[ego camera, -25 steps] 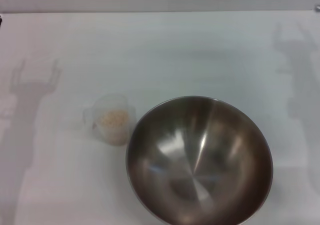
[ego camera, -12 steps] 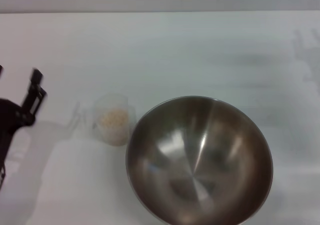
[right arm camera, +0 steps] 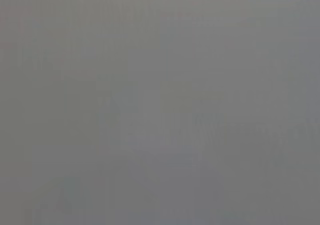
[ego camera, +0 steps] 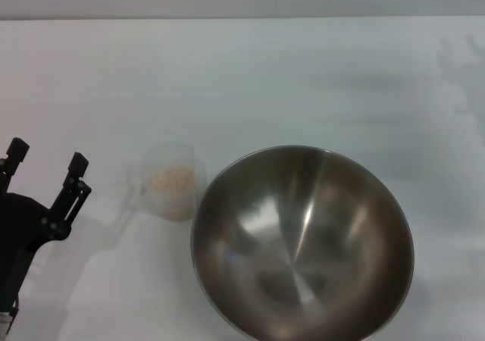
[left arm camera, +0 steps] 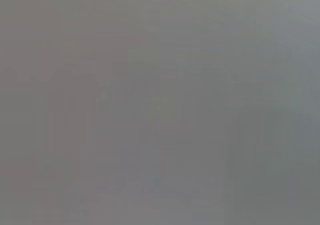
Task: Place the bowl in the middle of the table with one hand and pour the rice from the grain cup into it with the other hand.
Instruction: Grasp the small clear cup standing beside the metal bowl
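The steel bowl sits empty on the white table, front and right of centre. The clear grain cup stands upright just left of the bowl, close to its rim, with rice inside. My left gripper is open at the left edge, well left of the cup, holding nothing. My right gripper is out of view; only its shadow falls on the table at the far right. Both wrist views show a plain grey field.
The far edge of the table meets a grey wall at the back. The bowl reaches almost to the bottom of the head view.
My left gripper has come into view from the left edge and moved right toward the cup. The right arm's shadow has shifted further right. Bowl and cup have not moved.
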Controlling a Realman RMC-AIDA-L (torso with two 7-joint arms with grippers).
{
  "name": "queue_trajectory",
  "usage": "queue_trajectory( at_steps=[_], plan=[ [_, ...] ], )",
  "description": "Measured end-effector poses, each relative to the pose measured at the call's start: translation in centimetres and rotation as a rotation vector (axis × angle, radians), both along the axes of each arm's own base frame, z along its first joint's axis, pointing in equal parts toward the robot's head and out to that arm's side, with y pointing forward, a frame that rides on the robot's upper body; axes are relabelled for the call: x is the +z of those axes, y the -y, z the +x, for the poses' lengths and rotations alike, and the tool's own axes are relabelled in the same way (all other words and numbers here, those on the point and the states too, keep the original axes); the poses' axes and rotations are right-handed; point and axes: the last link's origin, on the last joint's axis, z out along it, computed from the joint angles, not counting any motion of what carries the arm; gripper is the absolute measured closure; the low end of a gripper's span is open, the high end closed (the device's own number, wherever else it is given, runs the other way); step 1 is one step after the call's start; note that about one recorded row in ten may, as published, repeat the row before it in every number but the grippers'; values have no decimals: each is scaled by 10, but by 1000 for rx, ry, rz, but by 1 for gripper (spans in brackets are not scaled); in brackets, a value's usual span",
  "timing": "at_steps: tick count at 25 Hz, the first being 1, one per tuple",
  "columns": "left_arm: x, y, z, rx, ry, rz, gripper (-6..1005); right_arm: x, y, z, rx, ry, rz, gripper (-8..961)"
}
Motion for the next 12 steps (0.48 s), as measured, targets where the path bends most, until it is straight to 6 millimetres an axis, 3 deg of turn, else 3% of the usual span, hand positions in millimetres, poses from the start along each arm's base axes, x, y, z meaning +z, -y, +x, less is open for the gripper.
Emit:
queue_trajectory(
  at_steps=[12],
  plan=[
    [-2,7,-9,30,-5,-40,238,1,-11,-3,-14,40,-12,427]
  ],
)
